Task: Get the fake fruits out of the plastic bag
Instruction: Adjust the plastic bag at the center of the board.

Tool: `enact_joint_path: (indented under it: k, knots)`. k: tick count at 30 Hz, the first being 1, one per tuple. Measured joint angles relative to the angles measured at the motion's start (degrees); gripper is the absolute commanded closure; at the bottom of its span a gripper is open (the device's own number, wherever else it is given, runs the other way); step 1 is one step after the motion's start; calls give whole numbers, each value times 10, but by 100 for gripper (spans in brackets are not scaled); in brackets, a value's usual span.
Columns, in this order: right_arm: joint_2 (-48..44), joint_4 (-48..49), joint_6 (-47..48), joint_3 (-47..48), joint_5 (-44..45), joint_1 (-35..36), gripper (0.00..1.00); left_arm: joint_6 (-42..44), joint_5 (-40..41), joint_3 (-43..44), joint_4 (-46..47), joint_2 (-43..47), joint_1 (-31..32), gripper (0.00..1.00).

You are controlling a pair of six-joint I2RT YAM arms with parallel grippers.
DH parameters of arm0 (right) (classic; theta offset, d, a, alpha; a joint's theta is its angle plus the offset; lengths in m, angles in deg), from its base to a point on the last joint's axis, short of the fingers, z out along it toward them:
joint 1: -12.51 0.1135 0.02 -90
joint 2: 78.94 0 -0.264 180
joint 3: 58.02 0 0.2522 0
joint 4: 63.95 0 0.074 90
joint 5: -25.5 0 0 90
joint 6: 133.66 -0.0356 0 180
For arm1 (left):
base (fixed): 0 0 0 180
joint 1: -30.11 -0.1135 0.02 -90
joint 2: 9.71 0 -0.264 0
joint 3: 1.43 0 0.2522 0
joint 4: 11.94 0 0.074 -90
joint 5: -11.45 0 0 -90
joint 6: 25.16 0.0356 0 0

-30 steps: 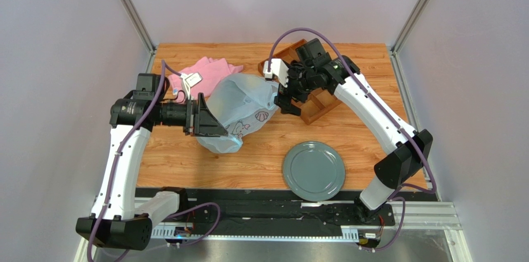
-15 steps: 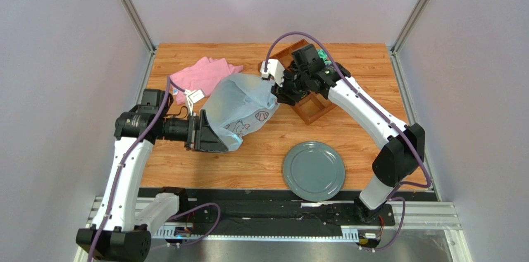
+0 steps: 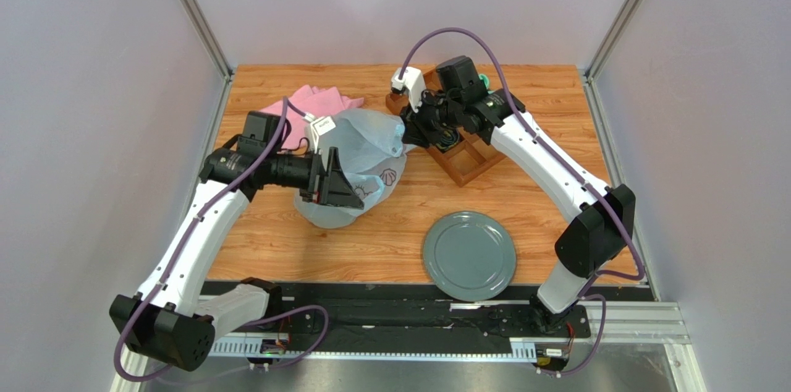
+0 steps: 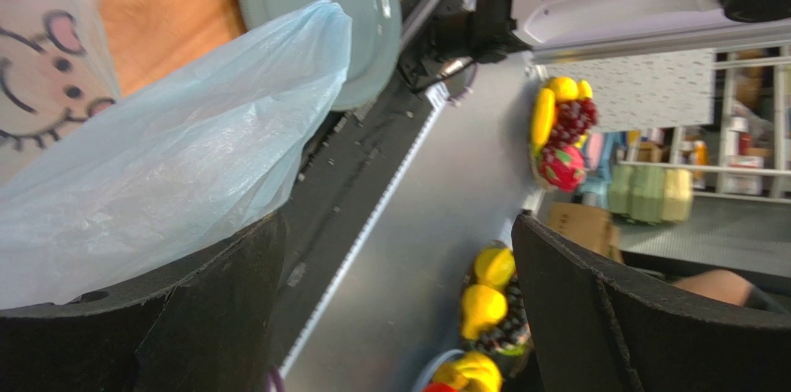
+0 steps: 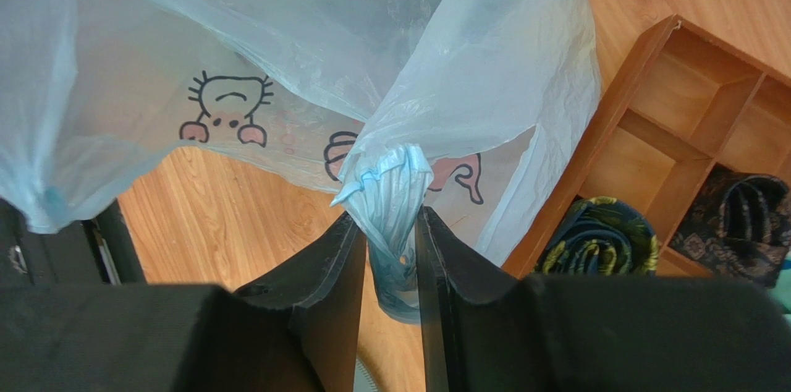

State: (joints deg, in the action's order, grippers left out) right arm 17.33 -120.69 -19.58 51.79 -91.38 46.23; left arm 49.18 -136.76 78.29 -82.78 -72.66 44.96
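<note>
Right gripper [image 5: 390, 220]: closed on bunched handle [image 5: 390, 183] of bag [image 5: 278, 40], lower centre | left gripper [image 4: 399, 234]: spread wide, nothing held | advice: handle is best lifted slowly, tearing avoided

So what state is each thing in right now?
Bag: bulging, handle bunched and pinched.
Right gripper: shut on bag handle.
Left gripper: open, bag against one finger.
Plate: empty.
Tray: holds rolled socks.
Cloth: crumpled.

A wooden divided tray [image 5: 692, 86] sits just right of the right claw [image 5: 388, 225], with rolled socks [image 5: 603, 236] in two compartments. A grey-green plate [image 3: 469, 255] lies on the table [image 3: 408, 225] nearer the bases than that claw. A pink cloth [image 3: 306, 106] lies beyond the left claw [image 3: 351, 183].
</note>
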Motion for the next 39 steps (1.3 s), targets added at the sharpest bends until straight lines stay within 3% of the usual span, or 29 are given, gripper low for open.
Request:
enact_joint_path:
  k: [7,13,16,19,24,25,26,28,29,32,34,37,39]
  knots:
    - [0,0,-47,0,1,0,71,52,77,55,58,18,42,1]
    - [0,0,-57,-1,6,-3,71,242,99,216,32,13,62,1]
    - [0,0,-63,-4,7,-6,71,321,99,246,-13,-2,75,1]
    - [0,0,-69,-4,6,-12,72,392,113,238,-59,-22,118,1]
    - [0,1,-80,-4,2,-16,72,461,196,136,-65,-35,209,1]
    - [0,2,-82,-4,1,-16,72,470,215,118,-62,-37,221,7]
    - [0,2,-83,-4,-1,-16,72,475,230,109,-59,-40,226,28]
    - [0,2,-84,-4,-3,-16,73,487,264,98,-48,-47,231,61]
    - [0,3,-85,-4,-3,-16,74,491,281,97,-43,-51,231,100]
    - [0,3,-86,-3,-8,-16,83,511,327,101,-33,-53,230,100]
    - [9,-2,-89,11,-14,-16,100,527,349,112,-35,-52,222,100]
    - [78,-11,-107,126,-25,-17,100,567,370,144,-31,-46,188,100]
    - [143,13,-127,226,-31,-20,100,599,383,189,-23,-50,101,100]
